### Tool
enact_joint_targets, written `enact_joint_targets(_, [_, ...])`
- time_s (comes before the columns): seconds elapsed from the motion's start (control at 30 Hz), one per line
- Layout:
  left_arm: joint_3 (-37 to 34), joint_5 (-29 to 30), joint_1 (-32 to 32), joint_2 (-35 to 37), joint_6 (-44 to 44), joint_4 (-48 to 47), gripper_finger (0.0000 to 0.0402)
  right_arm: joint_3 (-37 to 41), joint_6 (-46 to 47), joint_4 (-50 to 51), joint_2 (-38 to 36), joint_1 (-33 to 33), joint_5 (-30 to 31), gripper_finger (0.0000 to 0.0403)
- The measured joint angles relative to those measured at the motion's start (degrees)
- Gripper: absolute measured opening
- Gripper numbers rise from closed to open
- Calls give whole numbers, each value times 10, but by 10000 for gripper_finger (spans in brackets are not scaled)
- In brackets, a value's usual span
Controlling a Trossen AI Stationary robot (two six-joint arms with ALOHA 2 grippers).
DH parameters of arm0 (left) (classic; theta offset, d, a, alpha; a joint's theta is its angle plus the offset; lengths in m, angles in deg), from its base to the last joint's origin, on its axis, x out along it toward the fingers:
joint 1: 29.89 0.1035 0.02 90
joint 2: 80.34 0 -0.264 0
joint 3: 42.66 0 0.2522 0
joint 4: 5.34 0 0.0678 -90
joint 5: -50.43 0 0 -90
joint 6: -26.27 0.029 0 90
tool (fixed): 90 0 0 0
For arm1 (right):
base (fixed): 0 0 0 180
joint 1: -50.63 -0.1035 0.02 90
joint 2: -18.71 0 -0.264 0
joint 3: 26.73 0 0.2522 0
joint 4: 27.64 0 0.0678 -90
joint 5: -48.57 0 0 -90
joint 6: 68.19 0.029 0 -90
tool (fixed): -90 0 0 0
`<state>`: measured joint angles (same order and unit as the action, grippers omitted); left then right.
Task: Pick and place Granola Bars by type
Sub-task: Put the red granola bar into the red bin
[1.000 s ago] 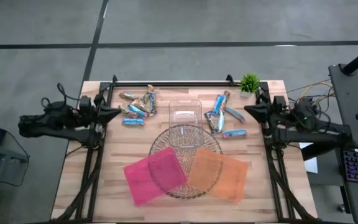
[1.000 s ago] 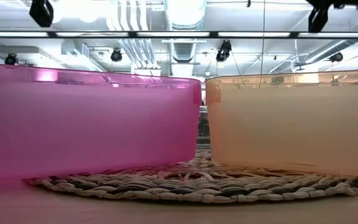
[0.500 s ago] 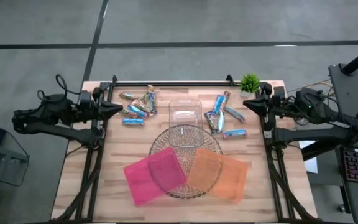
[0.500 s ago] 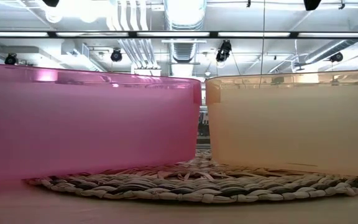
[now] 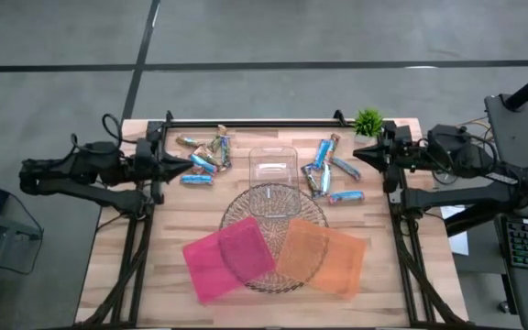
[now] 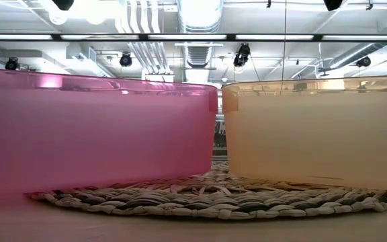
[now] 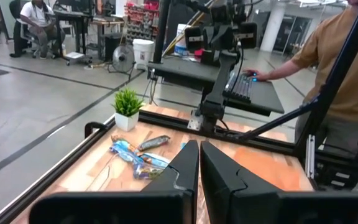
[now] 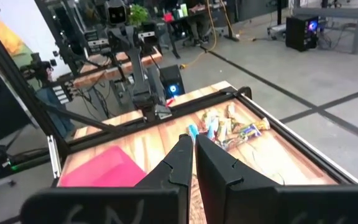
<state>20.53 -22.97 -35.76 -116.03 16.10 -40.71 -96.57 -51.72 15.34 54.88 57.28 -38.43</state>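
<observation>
The Granola Bars lie in two loose heaps at the far side of the tabletop (image 5: 374, 266): a left heap (image 5: 204, 156) and a right heap (image 5: 330, 172), wrappers mostly light blue with a few tan ones. Between the heaps stands a clear plastic box (image 5: 273, 170), its near edge reaching a round woven mat (image 5: 273, 213). On the near part of that mat rest a pink tray (image 5: 228, 257) and an orange tray (image 5: 321, 258), side by side. A small green plant (image 5: 368, 121) stands at the far right corner, just behind the right heap. Nothing covers either heap from above. The left gripper (image 5: 187, 164) hangs with its fingers pressed together and empty, its tip at the edge of the left heap; the right gripper (image 5: 359, 155) is likewise closed and empty, pointing at the right heap from the tabletop's right edge. Compared with a second ago, the left gripper has moved inward toward the bars, while the right one has shifted toward the far side; the bars, box and trays lie as before. The low view shows only the pink and orange tray walls above the mat, hiding the bars entirely. The left wrist view looks across to the right heap and a person in a tan shirt (image 7: 328, 56) at a keyboard beyond the tabletop; the right wrist view shows the left heap and pink tray.
</observation>
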Motion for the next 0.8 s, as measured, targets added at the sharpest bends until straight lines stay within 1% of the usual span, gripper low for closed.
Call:
enact_joint_targets(0.5, [0,0,0,-10,-3,-16,0,-10,0,72,26,0,-7,13])
enact_joint_targets(0.8, [1,14,0,-10,0,-17,0,-10,0,75,25,0,-7,13])
